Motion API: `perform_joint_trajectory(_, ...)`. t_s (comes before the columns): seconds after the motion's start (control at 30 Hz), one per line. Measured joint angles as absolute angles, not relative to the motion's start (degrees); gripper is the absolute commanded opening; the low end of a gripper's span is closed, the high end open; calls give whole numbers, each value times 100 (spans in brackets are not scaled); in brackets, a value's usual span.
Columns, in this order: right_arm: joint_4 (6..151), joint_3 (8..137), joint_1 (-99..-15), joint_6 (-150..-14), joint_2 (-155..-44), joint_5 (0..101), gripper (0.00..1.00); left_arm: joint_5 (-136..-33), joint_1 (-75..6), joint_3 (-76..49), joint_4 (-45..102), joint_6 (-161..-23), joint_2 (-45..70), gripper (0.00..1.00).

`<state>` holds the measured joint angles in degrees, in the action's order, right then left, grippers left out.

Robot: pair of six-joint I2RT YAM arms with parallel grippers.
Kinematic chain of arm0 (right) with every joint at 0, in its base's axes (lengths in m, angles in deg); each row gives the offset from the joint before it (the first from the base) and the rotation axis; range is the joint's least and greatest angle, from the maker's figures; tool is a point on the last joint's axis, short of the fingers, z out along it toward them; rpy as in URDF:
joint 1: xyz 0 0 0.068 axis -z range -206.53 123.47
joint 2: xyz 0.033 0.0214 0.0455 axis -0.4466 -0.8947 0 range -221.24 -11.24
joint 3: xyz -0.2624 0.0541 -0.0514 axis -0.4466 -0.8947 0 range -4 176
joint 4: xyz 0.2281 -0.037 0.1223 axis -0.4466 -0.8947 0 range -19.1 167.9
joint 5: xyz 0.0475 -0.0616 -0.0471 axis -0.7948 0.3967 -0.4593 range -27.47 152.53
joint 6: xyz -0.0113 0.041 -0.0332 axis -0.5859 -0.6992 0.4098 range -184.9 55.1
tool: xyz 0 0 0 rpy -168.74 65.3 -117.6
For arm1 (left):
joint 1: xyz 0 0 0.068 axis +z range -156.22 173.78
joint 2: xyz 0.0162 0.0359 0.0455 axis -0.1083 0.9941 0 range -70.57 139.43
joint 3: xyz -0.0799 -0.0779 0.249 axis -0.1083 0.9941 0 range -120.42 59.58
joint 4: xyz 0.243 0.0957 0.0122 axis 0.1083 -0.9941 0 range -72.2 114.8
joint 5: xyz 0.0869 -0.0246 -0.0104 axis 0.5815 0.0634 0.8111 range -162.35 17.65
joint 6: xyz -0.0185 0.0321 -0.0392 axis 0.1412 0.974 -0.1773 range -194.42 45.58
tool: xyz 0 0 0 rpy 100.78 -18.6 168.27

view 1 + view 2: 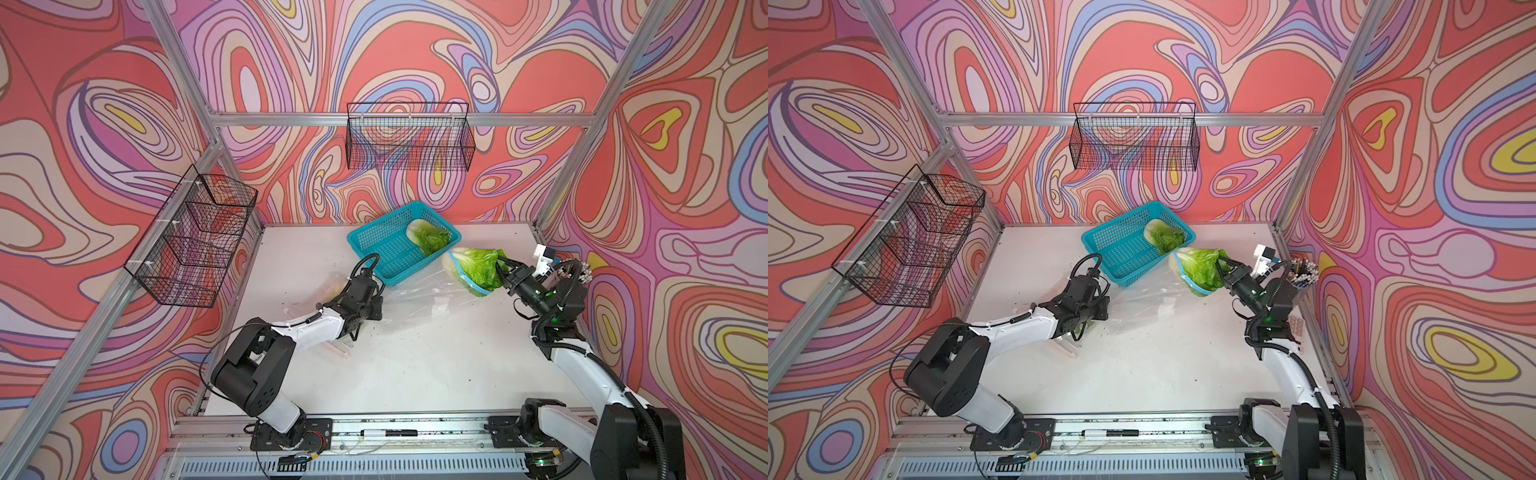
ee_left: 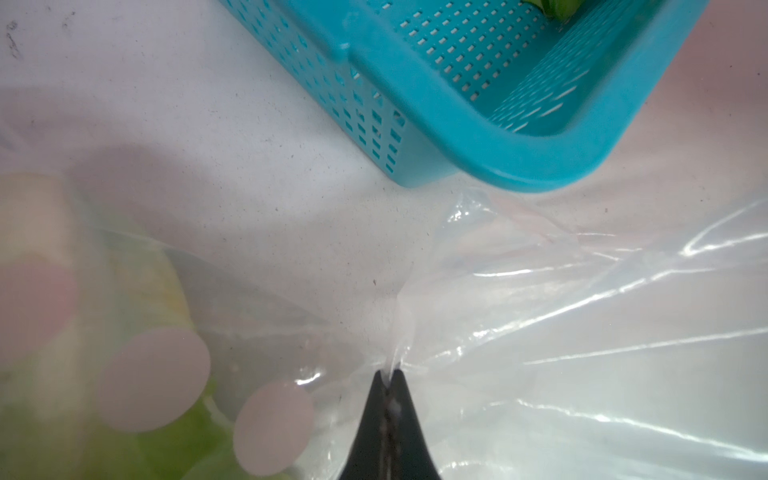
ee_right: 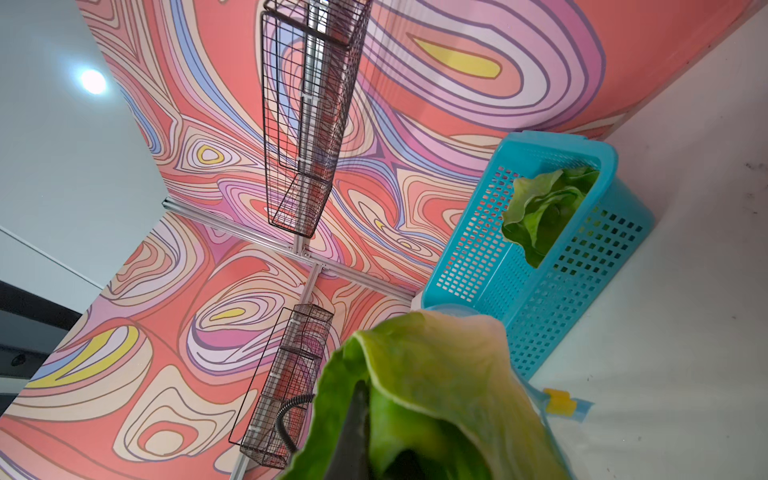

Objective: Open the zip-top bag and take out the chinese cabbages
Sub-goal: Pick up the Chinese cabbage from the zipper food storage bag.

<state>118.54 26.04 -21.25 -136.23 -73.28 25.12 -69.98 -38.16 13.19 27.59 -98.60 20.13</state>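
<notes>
The clear zip-top bag (image 1: 419,291) is stretched out above the white table, its blue zip rim looped around one of the chinese cabbages (image 1: 476,266). My right gripper (image 1: 500,264) is shut on that cabbage's green leaves (image 3: 436,374) and holds it above the table beside the teal basket (image 1: 390,249). Another cabbage (image 1: 1165,237) lies in the basket. My left gripper (image 2: 390,374) is shut on a fold of the bag's plastic (image 2: 582,332). A third green head (image 2: 178,436) shows blurred through the plastic by the left wrist.
Black wire baskets hang on the back wall (image 1: 409,137) and the left wall (image 1: 195,237). A cup of pens (image 1: 1304,274) stands at the right edge behind the right arm. A marker (image 1: 388,433) lies on the front rail.
</notes>
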Motion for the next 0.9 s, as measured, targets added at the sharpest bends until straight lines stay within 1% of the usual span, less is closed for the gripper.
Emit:
perform_joint_trajectory(0.2,12066,2906,-2110,-13813,-7413,2700,0,-6869,-3810,1264,2654,-9860,2174,0)
perform_joint_trajectory(0.37,11974,3332,-2057,-13636,-7389,2973,0,-6696,-3799,1264,2429,-9843,2281,0)
perform_joint_trajectory(0.53,11974,3459,-2044,-13566,-7402,3034,0,-6679,-3799,1264,2377,-9821,2286,0)
perform_joint_trajectory(0.77,11458,3668,-2092,-13199,-7409,3054,0,-6672,-3812,1231,2344,-9817,2286,0)
perform_joint_trajectory(0.9,11377,3791,-2291,-13022,-7533,3170,0,-6677,-3819,1209,2324,-9843,2284,0)
